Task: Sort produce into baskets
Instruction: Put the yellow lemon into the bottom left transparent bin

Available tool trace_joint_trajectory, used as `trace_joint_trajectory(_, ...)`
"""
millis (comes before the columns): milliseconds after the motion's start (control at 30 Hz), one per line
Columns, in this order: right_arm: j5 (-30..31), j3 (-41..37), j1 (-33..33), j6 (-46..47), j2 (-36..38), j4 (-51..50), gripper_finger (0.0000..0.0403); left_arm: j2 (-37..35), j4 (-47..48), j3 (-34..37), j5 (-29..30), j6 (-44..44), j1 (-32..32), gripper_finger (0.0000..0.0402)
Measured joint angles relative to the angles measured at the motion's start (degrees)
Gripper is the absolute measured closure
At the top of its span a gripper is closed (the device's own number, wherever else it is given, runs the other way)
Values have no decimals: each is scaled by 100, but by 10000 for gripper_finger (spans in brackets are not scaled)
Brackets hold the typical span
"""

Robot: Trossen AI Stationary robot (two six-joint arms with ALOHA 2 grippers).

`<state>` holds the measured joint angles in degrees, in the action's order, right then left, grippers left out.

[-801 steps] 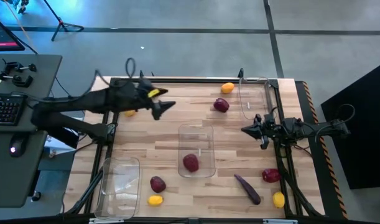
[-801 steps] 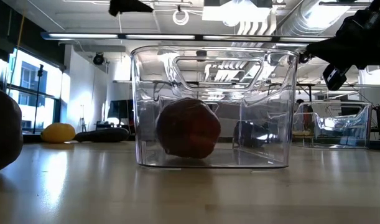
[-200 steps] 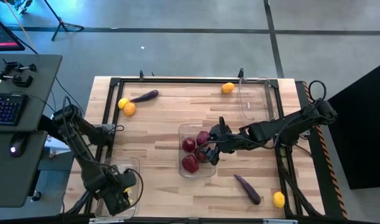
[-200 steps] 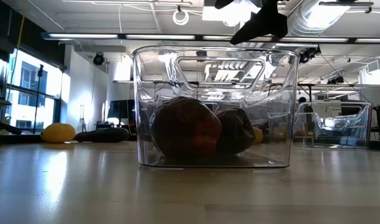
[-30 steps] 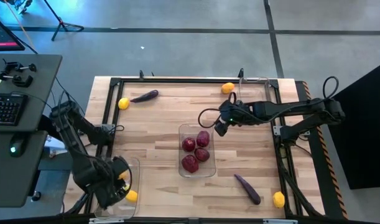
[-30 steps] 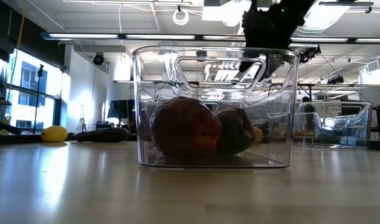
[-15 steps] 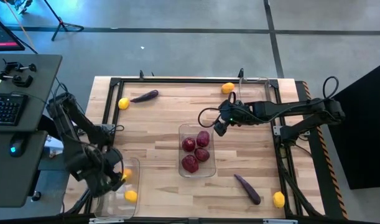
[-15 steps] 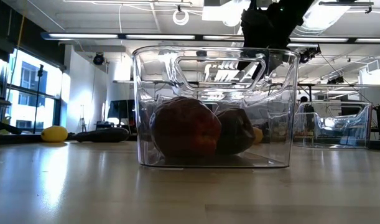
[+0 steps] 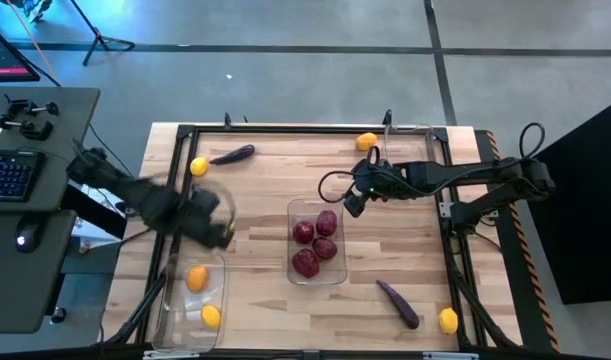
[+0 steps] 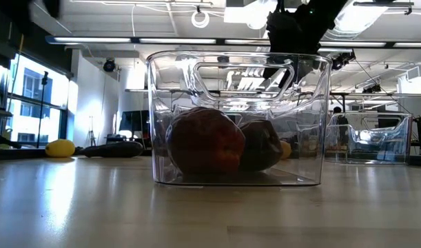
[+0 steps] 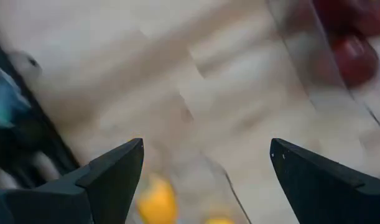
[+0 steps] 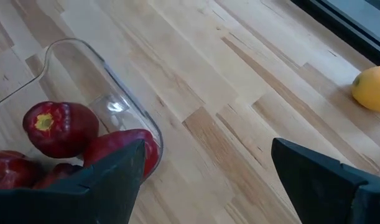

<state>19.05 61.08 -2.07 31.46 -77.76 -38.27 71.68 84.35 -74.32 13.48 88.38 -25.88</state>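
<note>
- Table (image 9: 255,200): pale butcher-block wood in lengthwise strips, bordered by a dark metal frame.
- Centre bin (image 9: 316,208): clear, glossy plastic, rectangular with rounded corners; holds four round dark red fruits (image 9: 306,263) with smooth skin.
- Left bin (image 9: 175,285): same clear plastic, at the near left corner; holds two small fruits, one orange (image 9: 196,277), one yellow (image 9: 211,316).
- Right bin (image 9: 410,160): clear, at the far right edge.
- Loose produce: a lemon-like yellow fruit (image 9: 198,167) just beside a slim, curved purple eggplant (image 9: 232,155) at far left; an orange fruit (image 9: 366,142) at the far edge; a second eggplant (image 9: 397,303) and a yellow fruit (image 9: 447,320) at near right.
- Left gripper (image 9: 223,232): above the table just beyond the left bin, blurred; fingers spread, holding nothing.
- Right gripper (image 9: 351,205): beside the centre bin's far right corner; fingers spread, empty.
</note>
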Motion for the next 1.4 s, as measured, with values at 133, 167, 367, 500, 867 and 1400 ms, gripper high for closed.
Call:
trace_joint_trajectory(133, 3, 0, -66, 102, 0, 55, 63, 107, 512, 91, 177, -1823, 1990, 64)
trace_joint_trajectory(167, 4, 0, -89, 116, 0, 93, 63, 109, 565, 190, 403, -2277, 2506, 64)
trace_joint_trajectory(367, 23, 2, -202, 213, 0, 518, 63, 79, -151, 989, 587, -4201, 5073, 64)
trace_joint_trajectory(500, 38, 2, -258, 321, 0, 721, 63, 79, -454, 1399, 931, -4597, 5984, 64)
trace_joint_trajectory(867, 185, 2, -519, 357, 0, 1078, 63, 164, -1862, 2334, 813, -5218, 7340, 64)
trace_joint_trajectory(1400, 184, 2, -503, 455, 0, 1072, 63, 716, -3597, 3069, 1129, -5305, 8042, 64)
